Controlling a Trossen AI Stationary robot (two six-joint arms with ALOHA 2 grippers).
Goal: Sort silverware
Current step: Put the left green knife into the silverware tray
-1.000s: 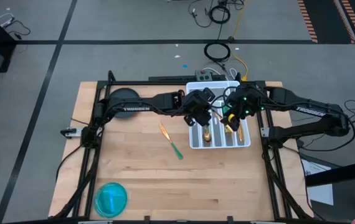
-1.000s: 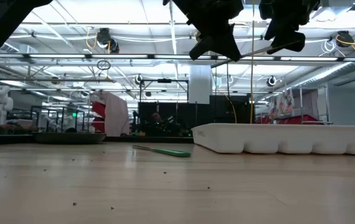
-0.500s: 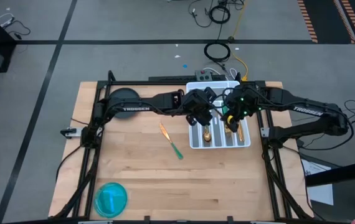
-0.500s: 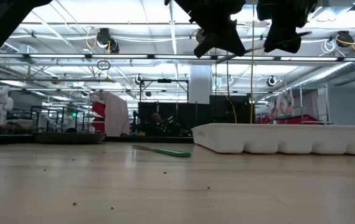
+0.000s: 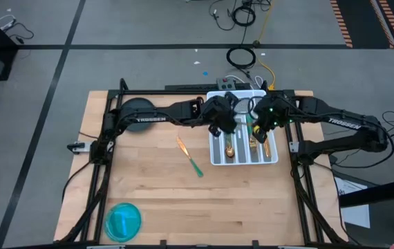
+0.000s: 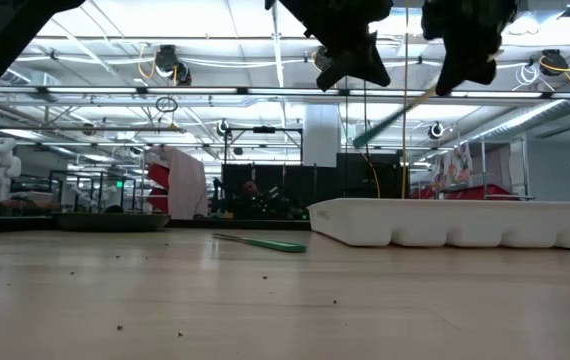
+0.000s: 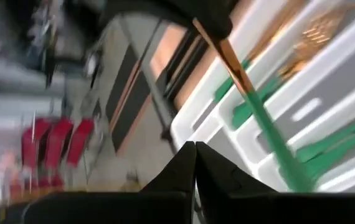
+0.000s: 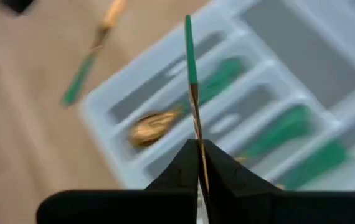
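Note:
My right gripper point(image 6: 457, 78) is above the white compartmented tray point(image 5: 214, 160), shut on one piece of silverware with a gold blade and a slim green handle point(image 8: 189, 43). The handle slants down toward my left gripper in the low view point(image 6: 385, 122). My left gripper point(image 6: 350, 68) is shut and empty, close beside it over the tray's left part point(image 7: 195, 152). Several pieces lie in the tray's compartments, among them a gold spoon point(image 8: 149, 124) and forks point(image 5: 253, 143). One more piece point(image 5: 190, 156) lies flat on the table left of the tray. My right gripper pinches the piece by its gold blade point(image 8: 195, 127) between its two fingers. The fingers lie along the piece, and the green handle point(image 7: 271, 143) sticks out beyond them. The piece is lifted clear above the tray, tilted with the handle's end lowest.
A blue round bowl point(image 5: 123, 220) stands at the table's near left corner. The tray's white wall point(image 6: 445, 222) rises at the right of the low view. Cables and a small box point(image 5: 226, 84) lie past the table's far edge.
The held piece was level between the two grippers. It now hangs from my right gripper alone, tipped with its green handle end down. My left gripper has drawn back a little toward the table's far edge.

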